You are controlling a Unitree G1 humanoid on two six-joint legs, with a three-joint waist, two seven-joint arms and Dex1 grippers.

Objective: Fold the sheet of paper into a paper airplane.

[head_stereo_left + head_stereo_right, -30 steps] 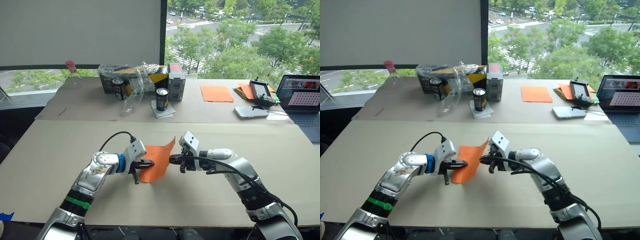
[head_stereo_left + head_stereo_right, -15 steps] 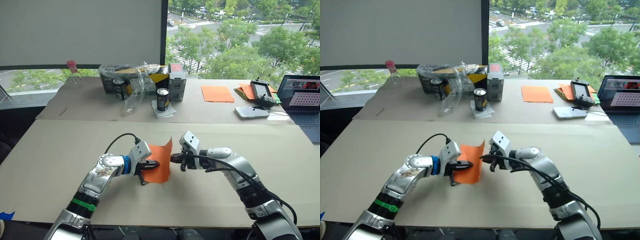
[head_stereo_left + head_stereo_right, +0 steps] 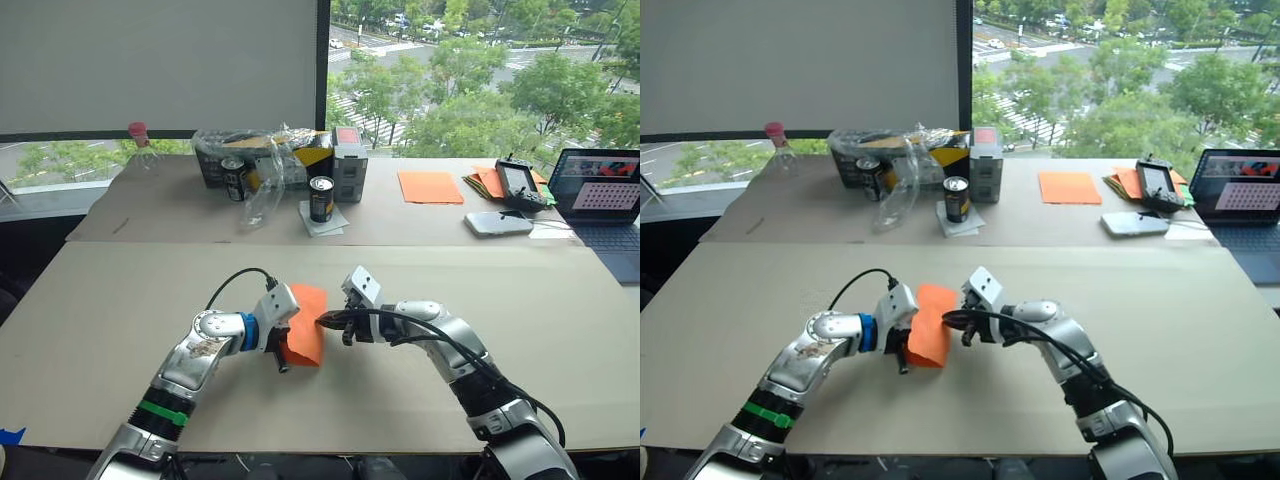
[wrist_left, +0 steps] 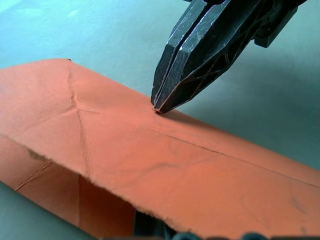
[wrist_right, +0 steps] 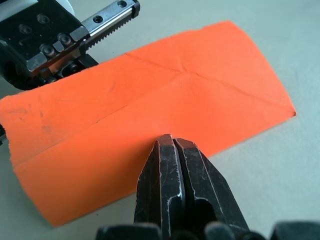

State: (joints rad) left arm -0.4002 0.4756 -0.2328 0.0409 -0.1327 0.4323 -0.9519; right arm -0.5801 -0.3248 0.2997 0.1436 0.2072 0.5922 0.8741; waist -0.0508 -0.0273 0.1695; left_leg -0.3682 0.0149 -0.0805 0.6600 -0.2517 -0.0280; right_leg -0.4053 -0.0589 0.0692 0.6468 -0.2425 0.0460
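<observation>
The sheet of paper (image 3: 306,336) is bright orange and creased, doubled over on the tan table (image 3: 120,300) between my two grippers. It shows close up in the left wrist view (image 4: 125,165) and the right wrist view (image 5: 150,105). My left gripper (image 3: 284,348) is at the paper's left edge, shut on it, with the fingers mostly hidden under the sheet. My right gripper (image 3: 322,322) is shut, its tip (image 4: 159,106) touching the upper layer near a crease. Its two fingertips (image 5: 170,145) are pressed together against the paper's right side.
On the far table stand a drink can (image 3: 322,198), a box wrapped in clear plastic (image 3: 262,160), a bottle (image 3: 140,140), a smooth orange sheet (image 3: 430,186), a pile of papers (image 3: 486,182), a controller (image 3: 518,184), a phone (image 3: 494,222) and a laptop (image 3: 604,198).
The paper stood upright between the grippers and now lies folded over and lower. My right gripper has moved left onto it. My left gripper has kept its hold.
</observation>
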